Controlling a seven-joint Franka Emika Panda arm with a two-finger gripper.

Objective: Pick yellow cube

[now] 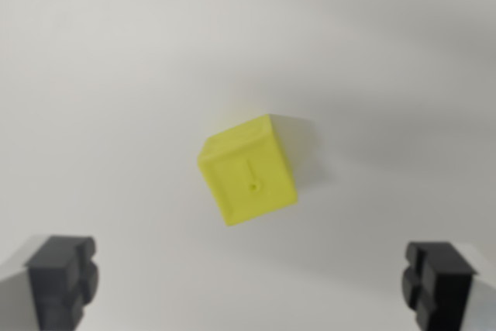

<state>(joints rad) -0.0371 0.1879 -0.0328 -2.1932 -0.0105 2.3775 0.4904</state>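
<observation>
Hovering over yellow cube, jaws spread wide

Looking straight down from the wrist view: yellow cube [249, 170] sits alone on a plain white tabletop [116, 75], roughly centre of frame, on the midline and slightly below the vertical middle.

Cube details:
- Rotated relative to the frame, edges not square to the picture borders; lower corner points toward the bottom left.
- Large face toward the camera has a small dot with a short thin line running up from it.
- A narrower face shows along the top left edge, lighter yellow.
- Soft shadow falls on the tabletop just to the right of the cube and behind it.
- Image is a bit soft, so no finer surface marks can be read.

Gripper [249, 284]:
- Jaws released, spread far apart.
- Two black fingertips [63, 277] poke in at the bottom corners, one at the wrist view's left, the other at the wrist view's right, each on a grey mount that runs off the frame edge.
- Nothing between them but bare tabletop.
- Cube lies farther up the frame than both tips, well apart from each, no contact.
- Sideways, the cube falls inside the gap between the tips, about equally spaced from the left and right one.

Tabletop is uniform white with only faint shading toward the top right corner.
</observation>
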